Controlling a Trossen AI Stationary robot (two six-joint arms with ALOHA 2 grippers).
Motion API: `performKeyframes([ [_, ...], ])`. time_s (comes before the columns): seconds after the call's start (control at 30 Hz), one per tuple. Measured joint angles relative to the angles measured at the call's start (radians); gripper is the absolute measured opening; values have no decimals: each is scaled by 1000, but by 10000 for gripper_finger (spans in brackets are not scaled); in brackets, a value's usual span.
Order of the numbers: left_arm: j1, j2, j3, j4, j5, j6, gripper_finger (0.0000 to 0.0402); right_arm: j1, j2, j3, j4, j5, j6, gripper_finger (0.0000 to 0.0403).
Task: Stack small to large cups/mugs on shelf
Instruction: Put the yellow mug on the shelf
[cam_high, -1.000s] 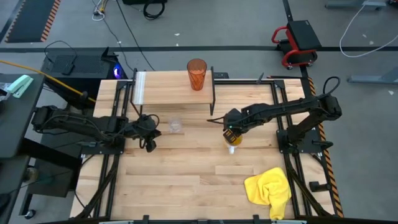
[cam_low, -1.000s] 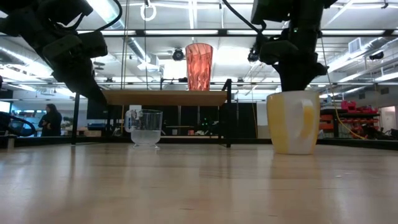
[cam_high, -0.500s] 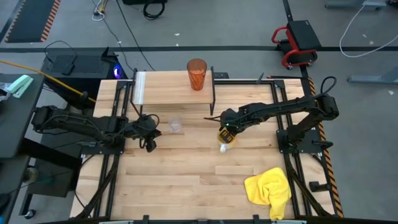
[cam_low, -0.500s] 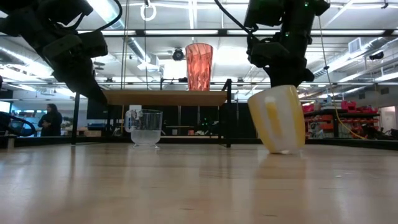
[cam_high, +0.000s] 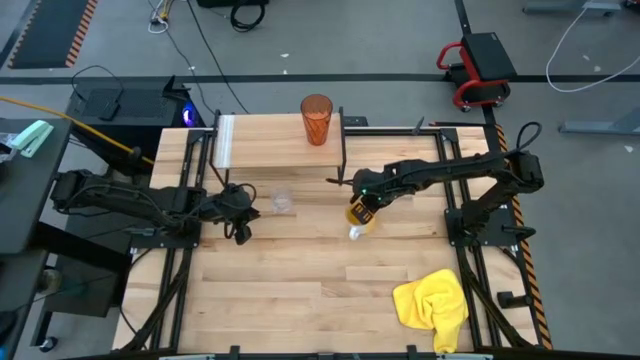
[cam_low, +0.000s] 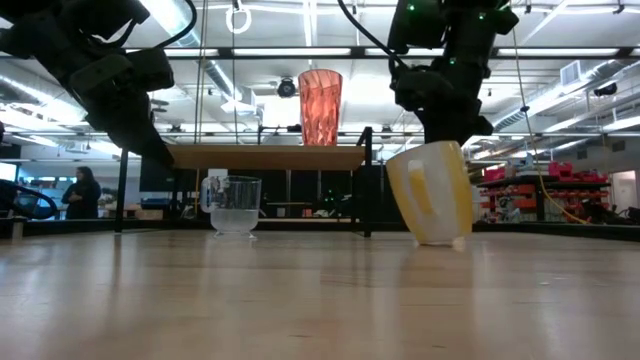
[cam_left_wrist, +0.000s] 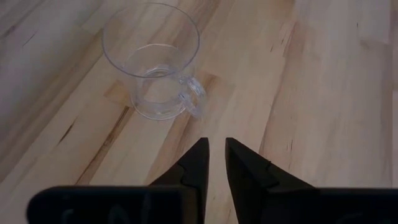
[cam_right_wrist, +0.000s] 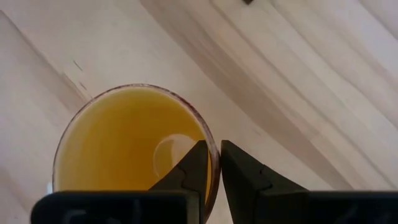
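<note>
The ribbed orange-red tumbler (cam_high: 316, 118) stands upright on the light wood shelf (cam_high: 270, 140) at the table's far side. The small clear glass (cam_high: 283, 201) stands on the table in front of the shelf; the left wrist view shows it (cam_left_wrist: 152, 59) just ahead of my left gripper (cam_left_wrist: 216, 155). That gripper is shut and empty, hovering to the glass's left. My right gripper (cam_high: 366, 203) is shut on the yellow mug (cam_high: 360, 217), right of the glass and near the shelf's right legs. My right gripper pinches the mug's rim (cam_right_wrist: 213, 140), one finger inside the mug and one outside. The fingers come from above, pointing down. The mug (cam_low: 430, 195) hangs tilted below them, its base close to the table; whether the base touches the table I cannot tell.
A crumpled yellow cloth (cam_high: 432, 305) lies at the table's near right corner. The shelf's black legs (cam_low: 367, 185) stand just left of the tilted mug in the low view. Bare wood lies between the glass and the near edge.
My right gripper has gone toward the table's left edge and a little toward the far edge, taking the mug along. The mug stood upright on the table one second ago; it is now tipped and nearer the shelf's right legs.
</note>
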Motion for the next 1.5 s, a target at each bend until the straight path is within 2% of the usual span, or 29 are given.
performKeyframes([
  [0.5, 0, 0, 0, 1, 0, 0, 65, -19, 26, 3, 11, -34, -37, 52],
  [0.73, 0, 1, 1, 10, 0, 7, 65, -15, 59, 2, 48, -54, -48, 86],
  [0.93, 0, 1, 1, 12, 0, 10, 71, -17, 62, 3, 55, -29, -48, 119],
  [1.2, 0, 1, 1, 17, 0, 10, 69, -16, 56, 36, 27, -20, -36, 126],
  [1.5, 0, 1, 1, 17, 0, 8, 73, 16, 56, 142, -189, 71, 29, 122],
])
